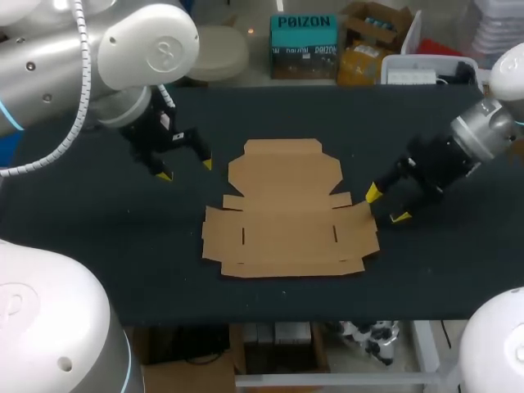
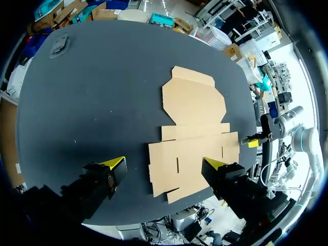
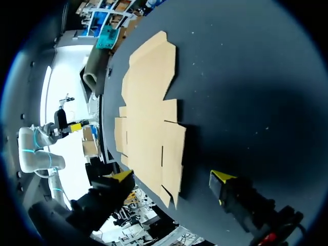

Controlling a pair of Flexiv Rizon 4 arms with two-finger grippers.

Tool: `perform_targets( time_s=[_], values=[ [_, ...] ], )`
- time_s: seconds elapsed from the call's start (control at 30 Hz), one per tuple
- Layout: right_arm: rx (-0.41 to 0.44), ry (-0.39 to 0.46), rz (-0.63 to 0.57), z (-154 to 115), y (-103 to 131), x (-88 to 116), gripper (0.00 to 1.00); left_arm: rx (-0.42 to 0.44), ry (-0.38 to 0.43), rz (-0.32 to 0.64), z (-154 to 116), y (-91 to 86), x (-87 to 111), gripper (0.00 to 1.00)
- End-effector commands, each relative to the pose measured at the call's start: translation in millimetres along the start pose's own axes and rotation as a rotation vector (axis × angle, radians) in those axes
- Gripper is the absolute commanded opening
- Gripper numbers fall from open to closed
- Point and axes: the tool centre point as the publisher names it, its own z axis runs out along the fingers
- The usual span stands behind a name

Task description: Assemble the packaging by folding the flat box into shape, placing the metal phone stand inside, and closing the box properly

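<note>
- While the box (image 1: 286, 214) lies flat and unfolded on the counter (image 1: 98, 246), I judge the task barely begun: no wall is raised, no flap is tucked, and the big lid panel points away from me.
- My left pincer (image 1: 187, 169) hangs open above the counter, off the box's left side and clear of the cardboard, gripping nothing.
- My right pincer (image 1: 387, 205) is also open and empty, low by the box's right side flap. One yellow tip sits right at the flap's edge, though I cannot tell whether it touches.
- From the right wrist, the near corner of the box lies between and ahead of the spread fingers.
- I see no metal phone stand for certain. From the left wrist, a small dark object (image 2: 59, 45) sits at a far corner of the counter, well apart from the box, and I cannot tell what it is.
- Left to do, by my reckoning: fold the walls up, put the stand inside, shut the lid.
</note>
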Motion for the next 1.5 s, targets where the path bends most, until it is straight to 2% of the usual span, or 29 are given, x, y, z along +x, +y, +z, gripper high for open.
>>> perform_targets(
  time_s=[0.03, 0.1, 0.17, 0.23, 0.33, 0.67, 0.73, 0.8, 1.13, 1.5],
  values=[
    [-0.013, 0.001, 0.01, 7, -1, -3, 0.93, 0.001, -0.001, 0.0, 0, 0.2, 0.6, 1.0],
    [-0.02, 0.007, 0.017, 8, -2, -3, 0.84, 0.001, -0.001, 0.0, 0, 0.2, 0.6, 1.0],
    [-0.024, 0.014, 0.021, 10, -4, -2, 0.63, 0.001, -0.001, 0.0, 0, 0.2, 0.6, 1.0],
    [-0.024, 0.019, 0.021, 13, -5, 0, 0.49, 0.001, -0.001, 0.0, 0, 0.2, 0.6, 1.0],
    [-0.01, 0.021, 0.018, 19, -4, 2, 0.36, 0.001, -0.001, 0.0, 0, 0.2, 0.6, 1.0],
    [0.02, 0.006, 0.031, 33, 1, -2, 0.37, 0.001, -0.001, 0.0, 0, 0.2, 0.6, 1.0],
    [0.025, 0.005, 0.035, 35, 3, -3, 0.32, 0.001, -0.001, 0.0, 0, 0.2, 0.6, 1.0],
    [0.035, 0.008, 0.035, 37, 5, -3, 0.01, 0.001, -0.001, 0.0, 0, 0.2, 0.6, 1.0],
    [0.089, 0.021, -0.004, 36, 18, -3, 0.0, 0.001, -0.001, 0.0, 0, 0.2, 0.6, 1.0],
    [0.1, 0.017, -0.012, 36, 26, -3, 0.0, 0.001, -0.001, 0.0, 0, 0.2, 0.6, 1.0]
  ],
)
